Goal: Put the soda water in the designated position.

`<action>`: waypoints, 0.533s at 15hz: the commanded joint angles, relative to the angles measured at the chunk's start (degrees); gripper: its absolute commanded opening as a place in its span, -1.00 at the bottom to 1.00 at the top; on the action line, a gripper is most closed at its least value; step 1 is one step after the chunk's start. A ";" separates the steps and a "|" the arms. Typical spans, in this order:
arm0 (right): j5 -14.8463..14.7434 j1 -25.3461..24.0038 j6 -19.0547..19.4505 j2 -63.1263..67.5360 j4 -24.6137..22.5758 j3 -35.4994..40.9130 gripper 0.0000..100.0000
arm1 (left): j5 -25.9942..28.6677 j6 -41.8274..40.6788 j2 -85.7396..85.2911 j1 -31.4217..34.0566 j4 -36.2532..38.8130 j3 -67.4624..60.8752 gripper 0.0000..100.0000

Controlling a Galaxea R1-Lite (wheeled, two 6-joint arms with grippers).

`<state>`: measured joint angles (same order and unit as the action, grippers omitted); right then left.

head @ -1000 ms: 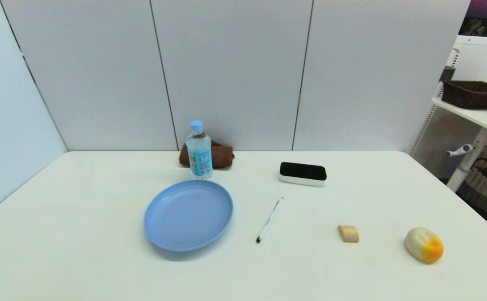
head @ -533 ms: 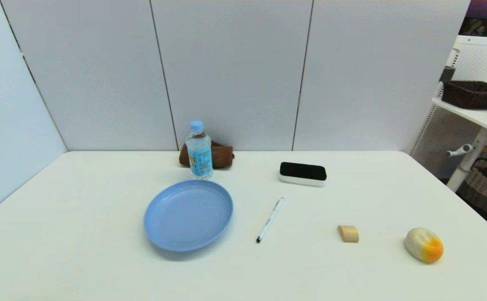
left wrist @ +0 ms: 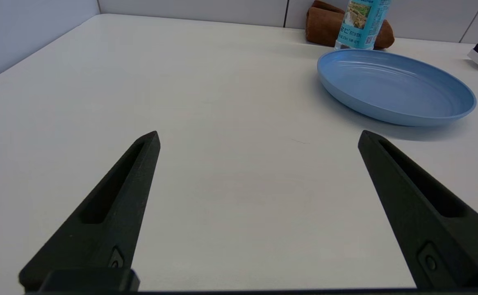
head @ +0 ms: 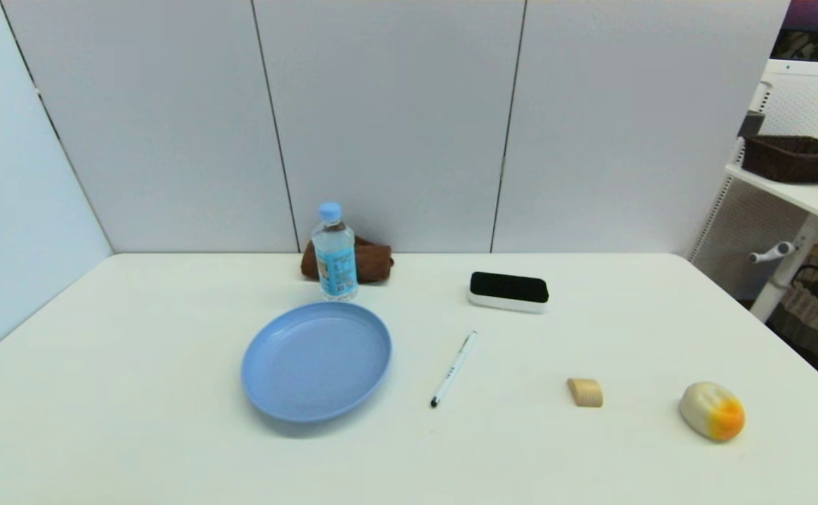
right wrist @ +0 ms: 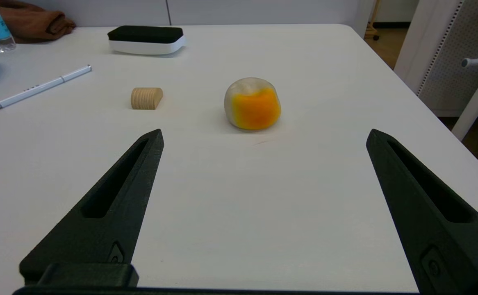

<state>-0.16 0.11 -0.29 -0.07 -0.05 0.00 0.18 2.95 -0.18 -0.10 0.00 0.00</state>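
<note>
The soda water (head: 334, 252) is a small clear bottle with a light-blue cap and blue label. It stands upright at the back of the white table (head: 135, 393), just behind the blue plate (head: 316, 360) and in front of a brown cloth (head: 374, 261). The left wrist view shows its lower part, the soda water (left wrist: 360, 24), beyond the plate (left wrist: 394, 86). My left gripper (left wrist: 259, 139) is open over bare table at the near left, far from the bottle. Near the table's right side, my right gripper (right wrist: 263, 137) is open too, holding nothing. Neither arm shows in the head view. The designated position carries no mark.
A black-and-white eraser (head: 508, 291) lies at the back centre-right. A white pen (head: 453, 369) rests beside the plate. A small wooden block (head: 585, 392) and an orange-and-white ball (head: 711, 411) sit to the right. A shelf with a dark basket (head: 791, 158) stands beyond the right edge.
</note>
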 commanded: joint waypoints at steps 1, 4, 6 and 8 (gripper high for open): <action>-0.02 -0.02 0.03 0.07 -0.04 -0.09 1.00 | -0.01 -0.05 0.09 0.01 0.00 0.00 1.00; -0.02 0.07 -0.06 0.07 -0.04 0.00 1.00 | 0.08 -0.75 0.09 0.01 -0.09 0.00 1.00; -0.02 -0.02 0.03 0.07 -0.04 0.00 1.00 | -0.01 -2.69 0.18 0.01 0.09 0.00 1.00; -0.02 -0.02 0.03 0.07 -0.04 0.00 1.00 | -0.01 -3.04 0.18 0.01 0.09 0.00 1.00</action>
<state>-0.16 0.10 -0.29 -0.07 -0.07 -0.02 0.18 -0.05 -0.16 -0.10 0.02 0.00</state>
